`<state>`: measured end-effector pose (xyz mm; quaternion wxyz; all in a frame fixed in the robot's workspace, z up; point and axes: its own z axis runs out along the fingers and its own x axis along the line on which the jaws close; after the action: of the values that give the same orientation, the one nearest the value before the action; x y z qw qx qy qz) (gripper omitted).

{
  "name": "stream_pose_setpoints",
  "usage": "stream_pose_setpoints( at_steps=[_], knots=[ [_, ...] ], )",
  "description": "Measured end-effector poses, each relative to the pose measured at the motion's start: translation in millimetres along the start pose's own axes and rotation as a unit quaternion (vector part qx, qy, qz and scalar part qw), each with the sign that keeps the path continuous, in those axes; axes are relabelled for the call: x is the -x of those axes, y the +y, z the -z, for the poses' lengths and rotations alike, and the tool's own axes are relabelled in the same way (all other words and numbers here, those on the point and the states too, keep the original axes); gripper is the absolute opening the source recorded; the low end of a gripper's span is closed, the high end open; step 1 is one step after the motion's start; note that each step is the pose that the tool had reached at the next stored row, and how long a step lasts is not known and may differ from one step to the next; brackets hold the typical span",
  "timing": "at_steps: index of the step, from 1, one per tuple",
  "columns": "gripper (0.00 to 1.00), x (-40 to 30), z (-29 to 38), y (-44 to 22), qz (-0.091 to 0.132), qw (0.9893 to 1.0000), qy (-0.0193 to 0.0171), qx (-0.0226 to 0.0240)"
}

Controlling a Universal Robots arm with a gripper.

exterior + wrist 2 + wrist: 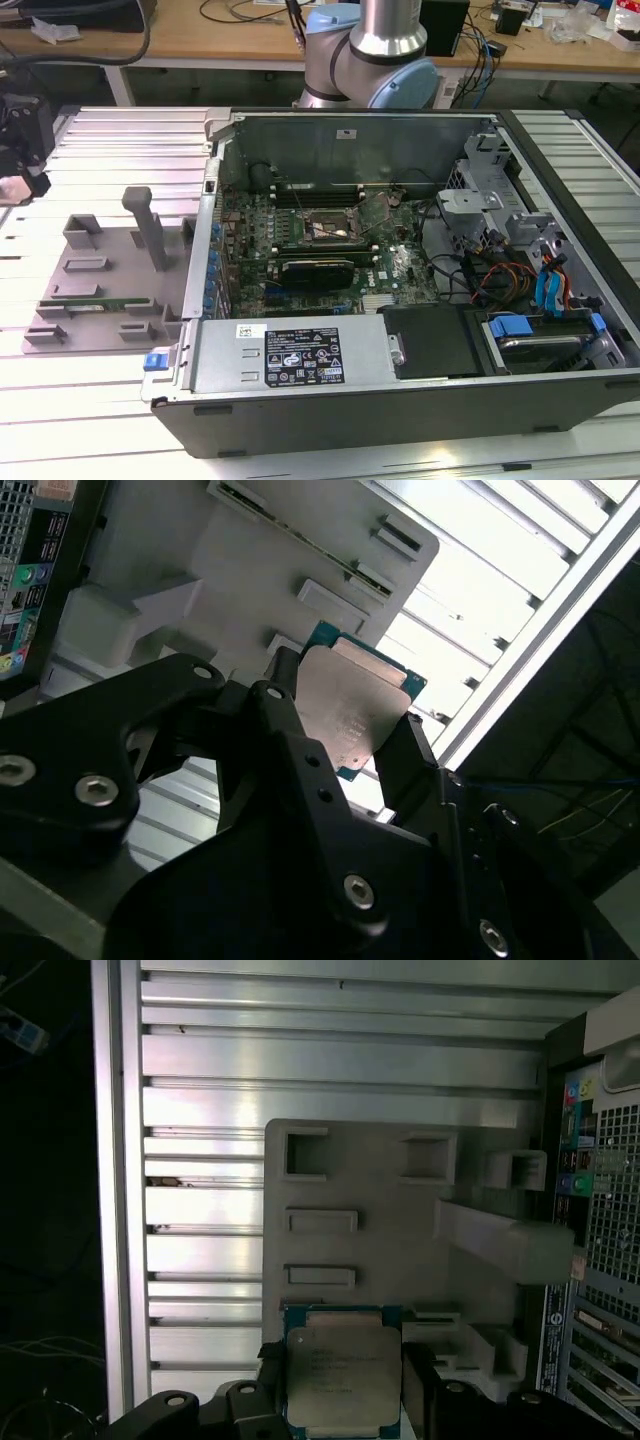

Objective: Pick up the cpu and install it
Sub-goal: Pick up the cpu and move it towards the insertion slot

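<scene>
Gripper [350, 735] clamped on cpu [356, 712] by opposite edges, metal top facing me in both wrist views. Chip over grey tray [400, 1230], beside computer case [600, 1260]. My call: carry level, squeeze light, square to socket [330, 228]; tilt risks pins.

I see hard glare bleaching the table [340, 1060] slats in every view; my tool [345, 732] is a dark silhouette.

The gripper [345, 720] clamps the chip [352, 702] between its fingers [402, 758], with the grey tray [250, 560] beyond the fingertips.
</scene>
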<state>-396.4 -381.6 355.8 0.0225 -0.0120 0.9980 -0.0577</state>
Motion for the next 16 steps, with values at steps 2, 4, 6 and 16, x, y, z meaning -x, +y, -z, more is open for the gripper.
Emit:
stream_pose_setpoints(
  at_steps=[2,4,6,16],
  knots=[
    [0.55,0.2,5.1,0.1,0.0,1.0,0.0001,-0.0038],
    [0.55,0.4,9.0,0.2,0.0,1.0,0.0001,-0.0071],
    [0.55,0.6,11.8,0.3,0.0,1.0,0.0002,-0.0093],
    [0.55,1.3,27.7,1.6,0.001,0.9996,0.0005,-0.0268]
  ],
)
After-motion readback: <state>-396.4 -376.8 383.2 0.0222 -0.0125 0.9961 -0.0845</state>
